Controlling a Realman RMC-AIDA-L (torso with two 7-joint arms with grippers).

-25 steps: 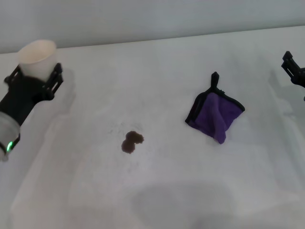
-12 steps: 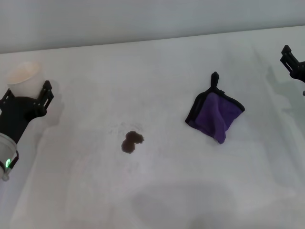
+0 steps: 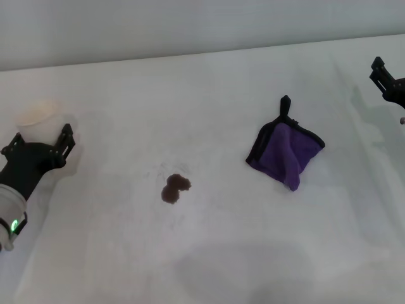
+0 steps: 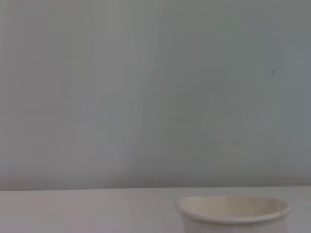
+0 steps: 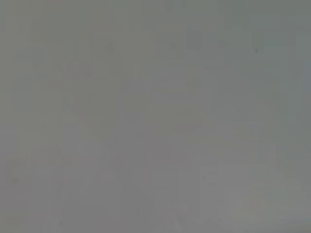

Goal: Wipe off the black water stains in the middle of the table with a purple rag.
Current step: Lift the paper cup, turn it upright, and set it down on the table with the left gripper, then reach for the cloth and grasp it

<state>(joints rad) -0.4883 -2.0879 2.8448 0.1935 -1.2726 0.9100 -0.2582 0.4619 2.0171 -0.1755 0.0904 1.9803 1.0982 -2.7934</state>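
White table (image 3: 209, 253): purple rag (image 3: 286, 149) near right gripper (image 3: 387, 81).

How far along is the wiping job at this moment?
Nothing is wiped yet: the black water stains sit intact mid-table, and the purple rag lies crumpled and untouched to their right. The left gripper is holding the paper cup, the right gripper sits at the far right edge. Grabbing the rag and wiping remain.

Left end effector (image 3: 38, 144) lowered the paper cup (image 3: 38, 115).
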